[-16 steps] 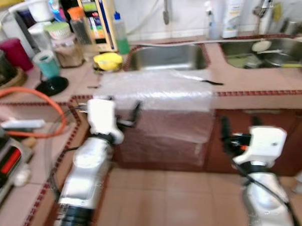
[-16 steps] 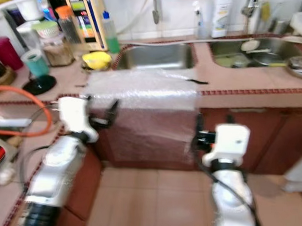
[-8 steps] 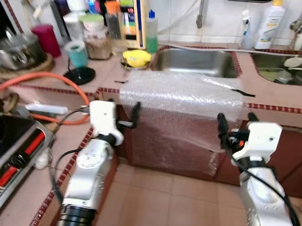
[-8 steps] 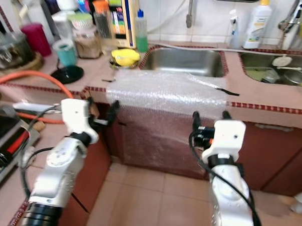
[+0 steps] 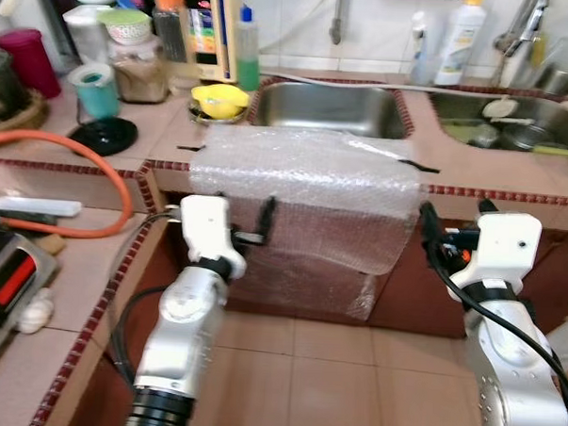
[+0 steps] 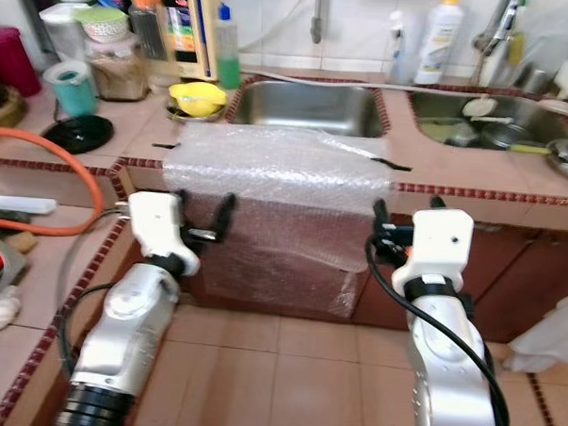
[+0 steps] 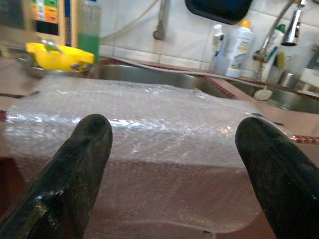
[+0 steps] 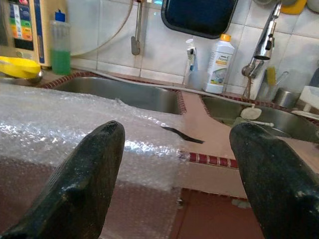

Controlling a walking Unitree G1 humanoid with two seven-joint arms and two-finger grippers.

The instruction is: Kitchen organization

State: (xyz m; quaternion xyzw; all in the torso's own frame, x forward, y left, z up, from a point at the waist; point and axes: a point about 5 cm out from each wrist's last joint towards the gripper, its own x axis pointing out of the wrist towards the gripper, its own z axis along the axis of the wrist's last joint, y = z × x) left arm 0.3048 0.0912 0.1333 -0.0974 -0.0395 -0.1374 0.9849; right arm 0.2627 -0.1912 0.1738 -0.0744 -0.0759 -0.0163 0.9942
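Sheet of bubble wrap (image 5: 304,190) lies on the tiled counter (image 5: 512,176) in front of the left sink (image 5: 324,106); its near part hangs over the counter edge and down the front of the brown cabinet (image 5: 422,294) (lower corner curls a bit on the right side). Left gripper (image 5: 246,218) is raised just in front of the hanging wrap, near its left edge; fingers spread wide, nothing between them; cannot tell if a fingertip touches the wrap. Right gripper (image 5: 453,223) sits at the wrap's right edge, about the same height; fingers also wide apart, empty. Left wrist view: both black fingers (image 7: 79,164) frame the wrap, counter edge straight ahead. Right wrist view: wrap fills the side by one finger (image 8: 84,174); a thin dark strip (image 8: 182,135) lies on the counter just beyond the wrap's edge.

Far left of the wrap: yellow dish (image 5: 220,100) just beside the sink, green bottle (image 5: 246,51) behind it, teal cup (image 5: 98,90), black round lid (image 5: 103,134), jar with brown contents (image 5: 139,70), dark red container (image 5: 28,60). Orange hose (image 5: 88,162) loops over the left counter; stove edge (image 5: 2,295) near left. White bottle (image 5: 458,41) stands by the wall between the sinks; right sink (image 5: 514,124) holds dishes. Floor (image 5: 352,386) is tan tile.
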